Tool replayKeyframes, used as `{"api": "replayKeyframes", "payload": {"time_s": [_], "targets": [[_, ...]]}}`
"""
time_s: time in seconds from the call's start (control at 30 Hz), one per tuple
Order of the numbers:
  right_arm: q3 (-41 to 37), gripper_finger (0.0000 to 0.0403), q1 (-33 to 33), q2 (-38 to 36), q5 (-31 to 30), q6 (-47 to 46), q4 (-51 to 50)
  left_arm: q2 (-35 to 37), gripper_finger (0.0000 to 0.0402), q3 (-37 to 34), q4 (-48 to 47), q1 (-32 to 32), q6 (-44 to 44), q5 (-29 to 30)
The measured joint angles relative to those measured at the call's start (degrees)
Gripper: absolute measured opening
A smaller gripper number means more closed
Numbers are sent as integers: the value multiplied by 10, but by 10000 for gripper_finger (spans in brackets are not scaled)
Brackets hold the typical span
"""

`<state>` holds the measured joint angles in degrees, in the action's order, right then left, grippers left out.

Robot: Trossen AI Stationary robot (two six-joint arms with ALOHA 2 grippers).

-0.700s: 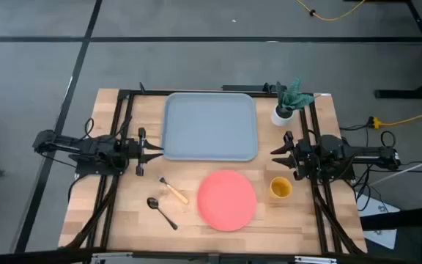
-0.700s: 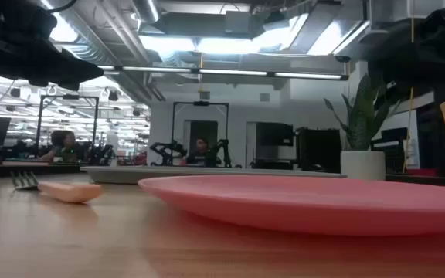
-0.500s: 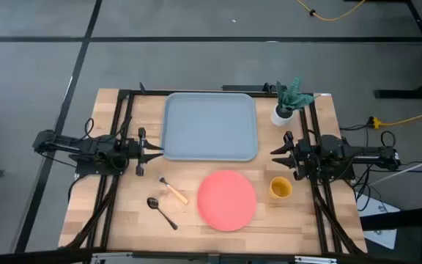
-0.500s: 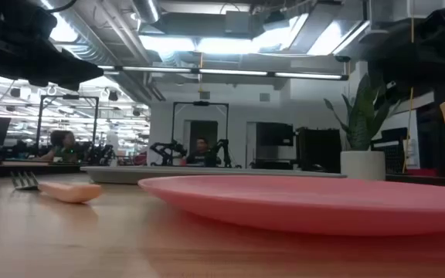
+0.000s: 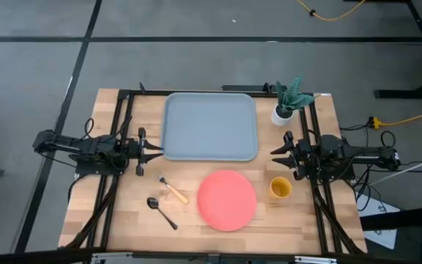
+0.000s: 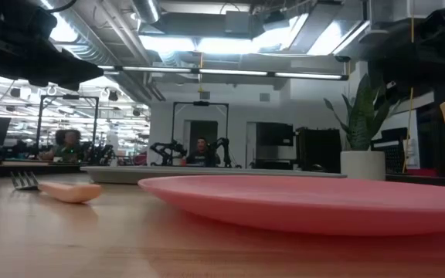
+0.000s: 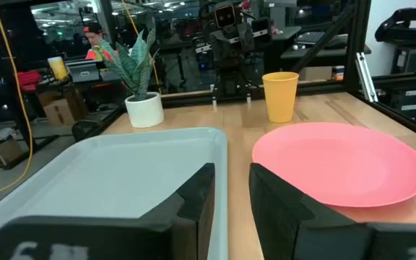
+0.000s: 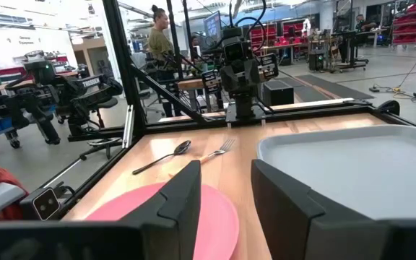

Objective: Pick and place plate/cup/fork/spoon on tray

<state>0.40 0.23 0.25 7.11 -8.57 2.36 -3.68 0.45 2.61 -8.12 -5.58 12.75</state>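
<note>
I am seeing the left hand (image 5: 154,151) sitting open at the counter's (image 5: 130,220) left edge, the right hand (image 5: 278,152) open at its right edge; tray (image 5: 210,126) lying bare.

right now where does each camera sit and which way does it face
High view: overhead, straight down on the light blue-grey rectangular tray; both arms show, left gripper, right gripper.
Low view: table height, level across the round coral-pink plate; dark arm parts above.
Left wrist view: past its own fingers toward the yellow-orange cup.
Right wrist view: past its own fingers toward the dark metallic spoon.
All four share the plate.
</note>
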Motion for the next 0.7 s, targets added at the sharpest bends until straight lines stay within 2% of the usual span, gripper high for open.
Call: {"api": "replayKeyframes", "payload": {"time_s": [0.53,0.57,0.7], "targets": [[0,127,0,0,0,0,0,0,80,0,0,0,0,0],[0,127,0,0,0,0,0,0,80,0,0,0,-8,0],[0,127,0,0,0,0,7,0,80,0,23,0,-134,31]]}}
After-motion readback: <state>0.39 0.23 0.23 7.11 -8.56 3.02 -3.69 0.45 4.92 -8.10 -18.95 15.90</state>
